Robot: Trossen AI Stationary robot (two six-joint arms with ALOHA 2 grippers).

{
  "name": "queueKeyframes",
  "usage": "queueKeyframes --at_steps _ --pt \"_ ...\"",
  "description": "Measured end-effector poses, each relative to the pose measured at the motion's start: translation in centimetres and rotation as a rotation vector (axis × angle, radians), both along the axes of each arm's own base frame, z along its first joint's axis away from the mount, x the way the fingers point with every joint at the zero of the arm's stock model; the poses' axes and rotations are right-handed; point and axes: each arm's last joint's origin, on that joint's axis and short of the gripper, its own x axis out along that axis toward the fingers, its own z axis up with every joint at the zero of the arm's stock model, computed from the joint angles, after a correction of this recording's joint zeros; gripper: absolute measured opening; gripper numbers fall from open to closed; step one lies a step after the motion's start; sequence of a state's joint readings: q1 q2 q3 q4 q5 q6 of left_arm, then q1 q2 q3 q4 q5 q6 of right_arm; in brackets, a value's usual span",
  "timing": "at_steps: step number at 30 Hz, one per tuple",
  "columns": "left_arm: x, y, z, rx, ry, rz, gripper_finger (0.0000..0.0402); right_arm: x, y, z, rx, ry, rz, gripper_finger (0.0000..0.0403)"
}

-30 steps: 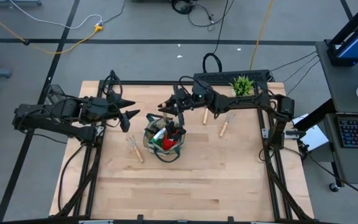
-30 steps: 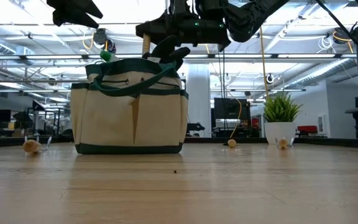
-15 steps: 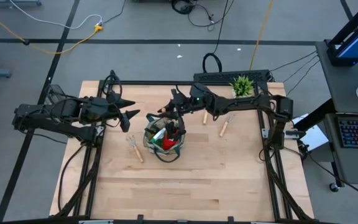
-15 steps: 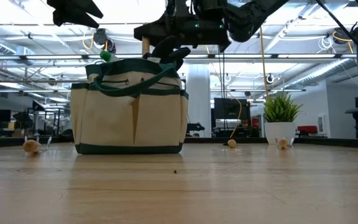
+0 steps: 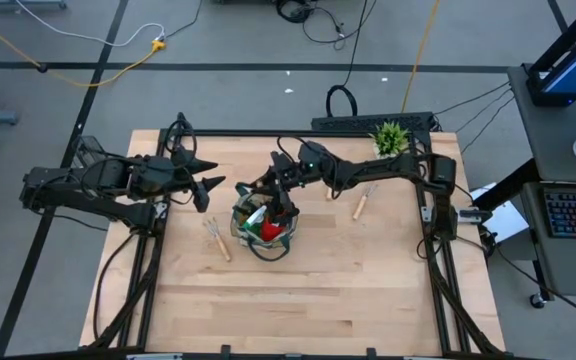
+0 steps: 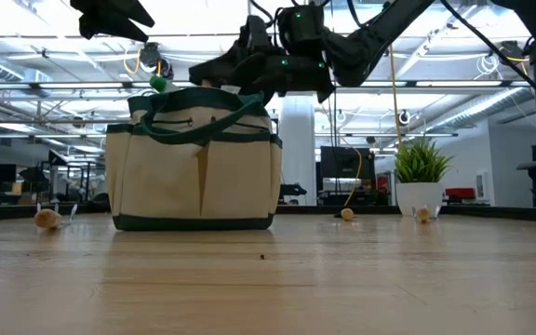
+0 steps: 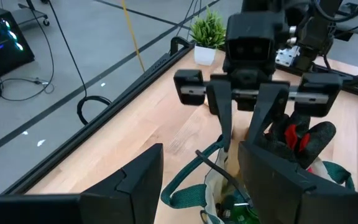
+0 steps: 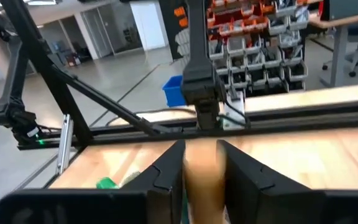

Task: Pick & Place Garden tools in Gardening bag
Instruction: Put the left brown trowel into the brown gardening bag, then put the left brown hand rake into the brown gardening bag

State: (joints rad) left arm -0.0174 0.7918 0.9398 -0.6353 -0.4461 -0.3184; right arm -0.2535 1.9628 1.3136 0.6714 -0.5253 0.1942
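Clamping a wooden handle (image 8: pixel 202 167), right gripper (image 8: pixel 201 163) over bag (image 6: pixel 194 166); left gripper (image 7: pixel 194 171) apart, per wrist cams.

Your gardening bag (image 5: pixel 261 226) stands upright near the table's middle, toward the far edge: tan fabric, dark green trim, loop handles. Inside it you see a red-and-black glove (image 5: pixel 268 229) and dark-handled shears (image 7: pixel 303 138). A wooden-handled trowel (image 8: pixel 202 169) stands upright over its mouth. Another wooden-handled tool (image 5: pixel 216 239) lies on the table just left of the bag; two more (image 5: pixel 362 203) lie to its right, toward the far right corner.
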Motion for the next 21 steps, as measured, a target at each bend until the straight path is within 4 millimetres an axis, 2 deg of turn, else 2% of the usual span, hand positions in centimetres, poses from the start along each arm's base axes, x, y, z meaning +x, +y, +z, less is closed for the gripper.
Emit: queueKeyframes --at_steps 7,13,16,21 --pt "0.0 0.0 0.0 0.006 0.004 -0.003 0.0214 -0.1 0.0 -0.9 0.018 0.088 0.000 0.0091" --pt "0.0 0.0 0.0 0.007 0.005 -0.004 0.0214 -0.2 0.0 -0.5 -0.008 0.076 -0.002 0.0104" --pt "0.0 0.0 0.0 0.007 0.005 -0.004 0.0214 -0.4 0.0 0.6 -0.032 0.041 -0.034 0.0121" --pt "0.0 0.0 0.0 -0.014 -0.008 0.006 0.0214 -1.7 0.1 4.2 -0.134 -0.061 -0.085 0.0141"
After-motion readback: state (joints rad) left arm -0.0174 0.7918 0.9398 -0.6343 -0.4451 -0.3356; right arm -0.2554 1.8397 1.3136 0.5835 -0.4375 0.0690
